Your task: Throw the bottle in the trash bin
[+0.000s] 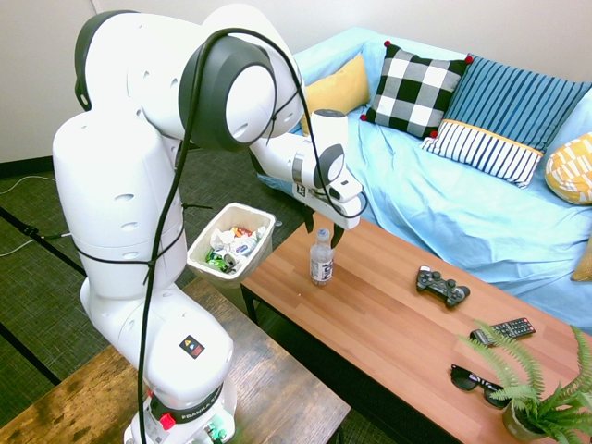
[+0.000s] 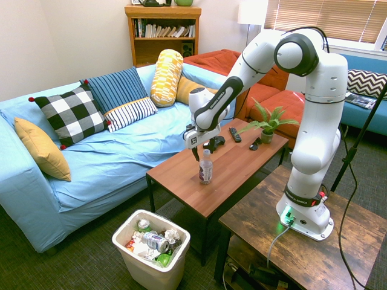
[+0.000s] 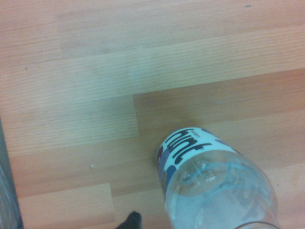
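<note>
Where the floor lies nearest to the second exterior view, the trash bin stands upright, its flared rim open over crumpled white paper, a silvery can and some green pieces. Just beyond and to the side is a rustic brown table, which carries the base of the white arm.

Next comes the longer, smooth wooden table, with its near end close to the trash bin. On it, near that end, the bottle stands upright, clear, with its label band around the body. The gripper is open and pointing down at the top of the bottle, its dark fingers spread apart close to the neck; whether either finger touches it, I cannot tell. The wrist view looks down on the clear shoulder of the bottle and the printed label, with wood planks around.

Farther along the same table lie a black game controller, then a remote and a pair of dark sunglasses, with a potted fern beyond them. Along its far side runs a sofa under a light blue cover, bearing a black-and-white checked pillow, yellow pillows and blue striped ones. Behind stand a red-orange sofa and a wooden bookcase.
</note>
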Available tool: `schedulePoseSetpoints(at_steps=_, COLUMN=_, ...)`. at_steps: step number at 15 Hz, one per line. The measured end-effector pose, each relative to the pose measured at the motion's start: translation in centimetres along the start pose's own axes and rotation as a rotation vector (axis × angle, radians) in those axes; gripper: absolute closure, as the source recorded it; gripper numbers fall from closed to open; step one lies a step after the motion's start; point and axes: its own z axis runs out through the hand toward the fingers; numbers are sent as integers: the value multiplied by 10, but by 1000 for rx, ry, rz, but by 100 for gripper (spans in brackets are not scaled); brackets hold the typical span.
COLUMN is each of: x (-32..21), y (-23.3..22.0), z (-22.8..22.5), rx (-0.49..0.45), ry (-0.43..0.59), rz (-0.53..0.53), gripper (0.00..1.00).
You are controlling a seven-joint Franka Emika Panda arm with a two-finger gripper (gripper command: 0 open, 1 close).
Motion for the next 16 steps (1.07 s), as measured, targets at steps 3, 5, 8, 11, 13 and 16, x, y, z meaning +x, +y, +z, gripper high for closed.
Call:
schedulePoseSetpoints(at_steps=3, x=1, y=4, z=3, rx=-7, ry=-3, rz=6, gripper=100)
schedulePoseSetpoints(at_steps=5, x=3, y=6, z=5, rx=-11, ry=-5, rz=11, gripper=100)
schedulePoseSetpoints(at_steps=8, x=3, y=7, z=3, rx=-8, ry=-4, rz=13, gripper=100)
schedulePoseSetpoints(at_steps=11, x=3, y=7, z=0, rx=-4, ry=0, rz=13, gripper=100)
schedulePoseSetpoints(at_steps=13, x=2, y=8, z=-4, rx=2, ry=4, rz=12, gripper=100)
schedulePoseSetpoints(at_steps=16, x=-15, y=0, z=-36, rx=48, ry=38, rz=-14, gripper=100)
